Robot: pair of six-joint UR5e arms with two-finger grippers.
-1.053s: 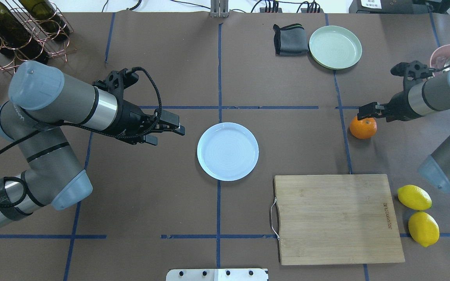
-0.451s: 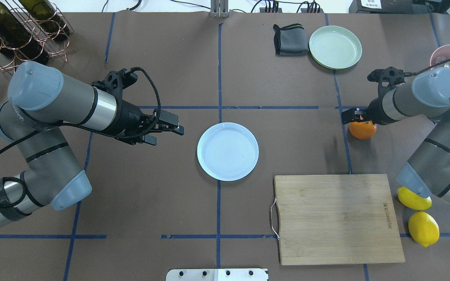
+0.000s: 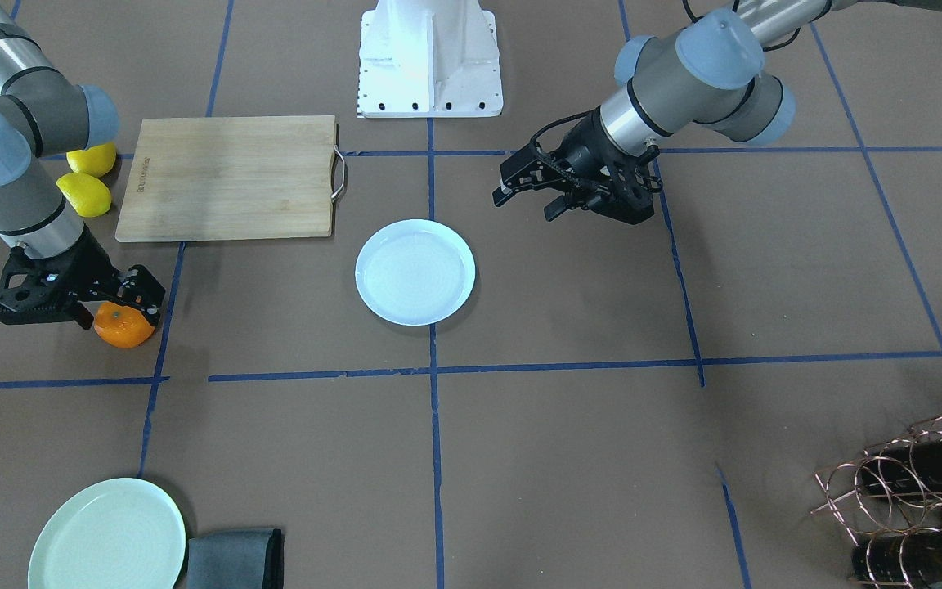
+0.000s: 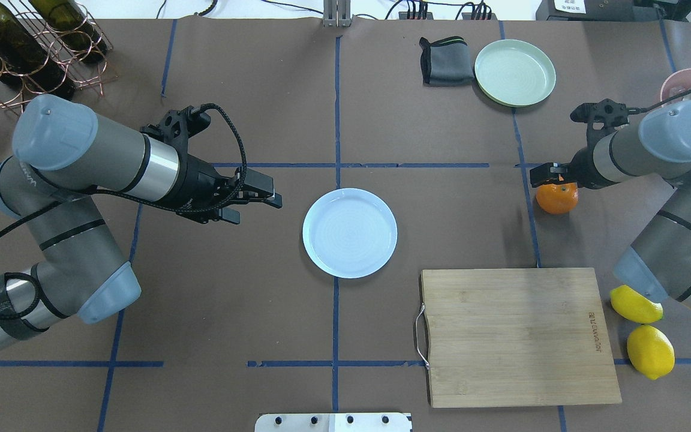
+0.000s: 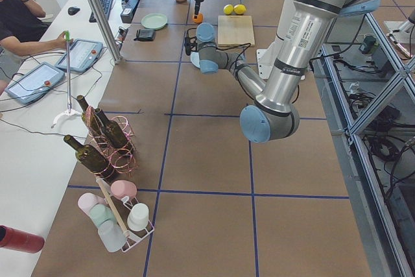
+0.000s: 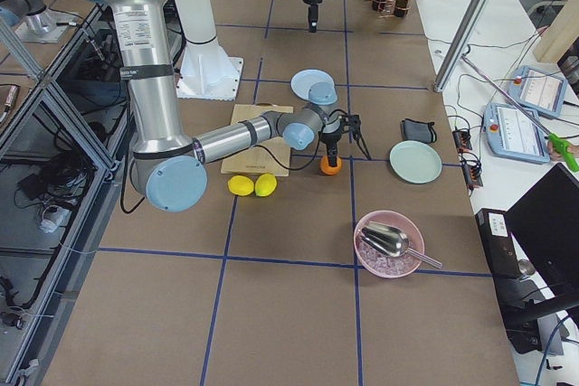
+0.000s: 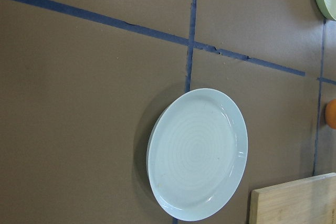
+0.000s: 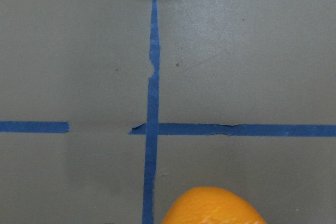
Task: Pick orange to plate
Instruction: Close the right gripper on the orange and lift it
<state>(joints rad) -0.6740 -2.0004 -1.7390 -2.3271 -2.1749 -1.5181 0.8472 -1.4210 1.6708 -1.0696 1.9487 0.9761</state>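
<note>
The orange (image 4: 556, 199) rests on the brown table at the right, well apart from the pale bluish-white plate (image 4: 350, 233) at the middle. My right gripper (image 4: 548, 179) hangs right over the orange's top, open, with a finger on either side of it. From the front, the orange (image 3: 123, 325) peeks out under the right gripper (image 3: 140, 301). The right wrist view has only the orange's top (image 8: 212, 207) at its lower edge. Left of the plate, my left gripper (image 4: 260, 207) is open and holds nothing; its wrist view shows the plate (image 7: 197, 153).
A wooden cutting board (image 4: 516, 336) lies in front of the orange, with two lemons (image 4: 636, 304) to its right. A mint-green plate (image 4: 514, 72) and grey cloth (image 4: 444, 60) sit at the back. A bottle rack (image 4: 33, 48) fills the back left corner.
The right arm swung its elbow in and carried its gripper leftward over the orange, then eased slightly back. The orange, the plate and the left arm have stayed put.
</note>
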